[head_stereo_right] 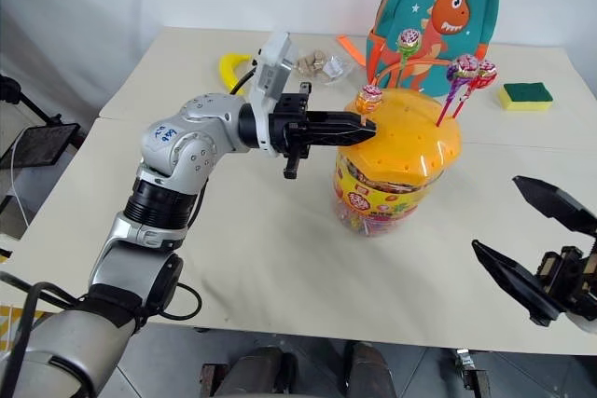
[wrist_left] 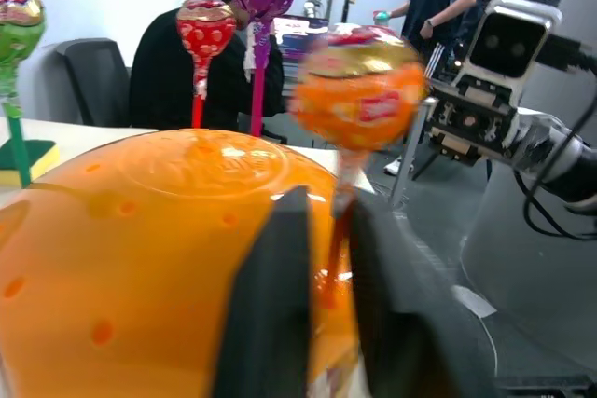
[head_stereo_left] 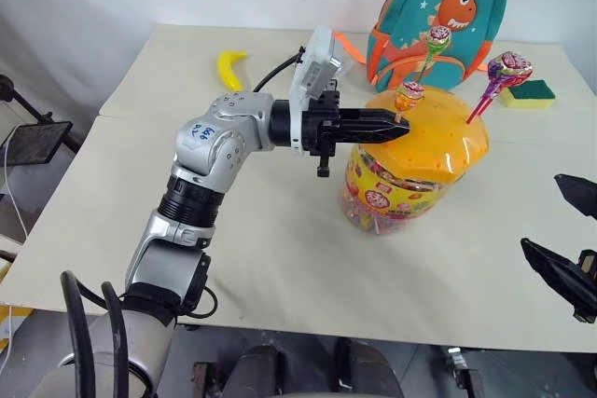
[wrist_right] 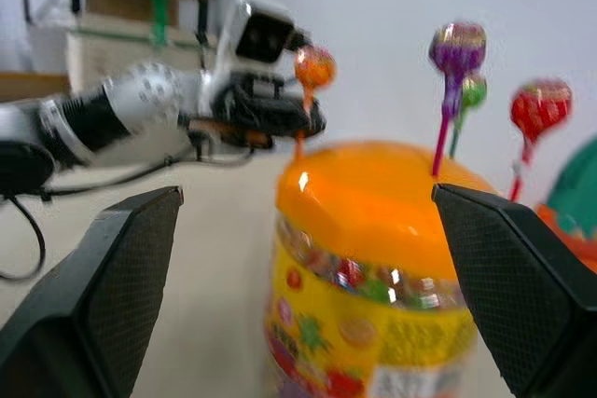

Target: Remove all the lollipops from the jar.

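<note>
Lollipops stand in jar (head_stereo_left: 415, 170) lid — left fingers (wrist_left: 280, 295) pinch orange lollipop (head_stereo_left: 409, 96) stick, right fingers (head_stereo_right: 522, 195) spread

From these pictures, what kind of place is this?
Probably a robotics lab or office: a plain white table, a black office chair behind it, and camera stands with people working nearby.

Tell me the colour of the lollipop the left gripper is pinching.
Orange lollipop, clearest in the left wrist view.
</note>
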